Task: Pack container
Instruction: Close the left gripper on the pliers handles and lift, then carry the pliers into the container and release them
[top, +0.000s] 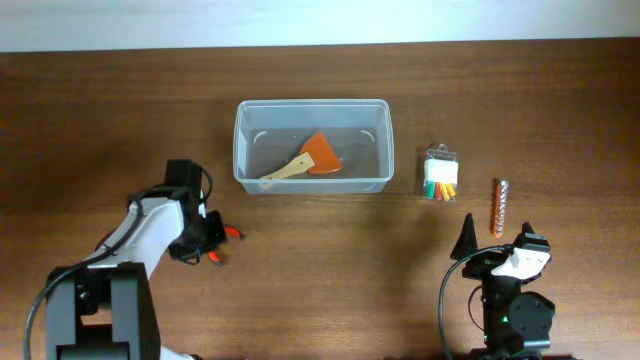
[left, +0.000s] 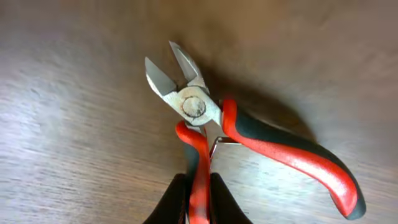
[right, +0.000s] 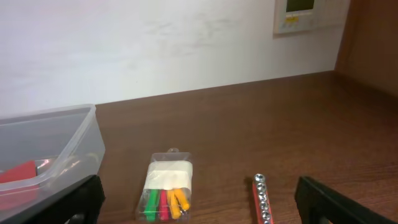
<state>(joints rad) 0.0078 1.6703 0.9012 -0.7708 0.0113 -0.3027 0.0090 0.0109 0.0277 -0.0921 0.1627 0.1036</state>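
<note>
The clear plastic container stands at the table's middle back and holds an orange spatula with a wooden handle. Its corner shows in the right wrist view. My left gripper is shut on one red handle of the red-and-black cutting pliers, which rest on the table left of the container. In the left wrist view my fingers clamp that handle. My right gripper is open and empty at the front right, with the packet and the socket rail between its fingers in view.
A small clear packet of coloured pieces lies right of the container, also in the right wrist view. A red rail of metal sockets lies further right, also in the right wrist view. A white wall runs behind the table.
</note>
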